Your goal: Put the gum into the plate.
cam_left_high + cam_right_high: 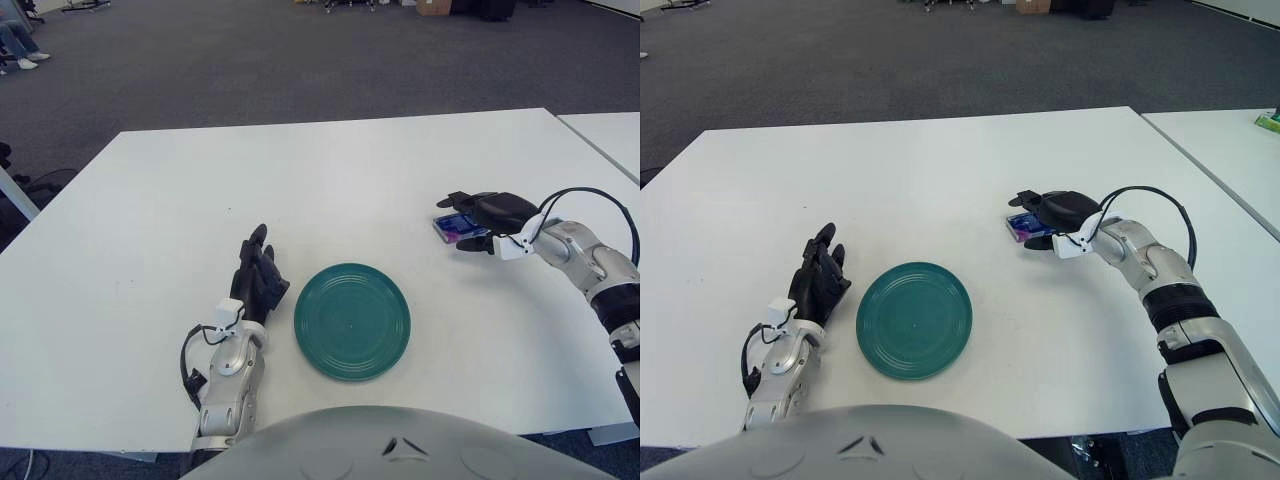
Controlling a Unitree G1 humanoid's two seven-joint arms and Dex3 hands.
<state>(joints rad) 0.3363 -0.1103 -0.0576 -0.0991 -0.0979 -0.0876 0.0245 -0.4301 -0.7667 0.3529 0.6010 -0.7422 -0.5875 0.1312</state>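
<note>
While draped over the gum, black fingers of the right hand curving down around the small blue-and-purple pack, one digit on its far side, another low on its near side. Whether closed tight on the pack or only cupped over it: cannot tell. Gum down at the white table, beyond the green plate and off to that plate's right, well apart from its rim. Behind the fingers, a black palm, a white wrist block with a looping black cable, then the silver forearm running off to the right of the plate.

Just left of the plate, the left hand, black fingers straight and close together, pointing away across the table, holding nothing. Behind it a white wrist block, a cable loop and the silver forearm reaching back to the near edge of the table. Plate bare, green, with concentric rings, near that near edge. Beyond the table, grey carpet.
</note>
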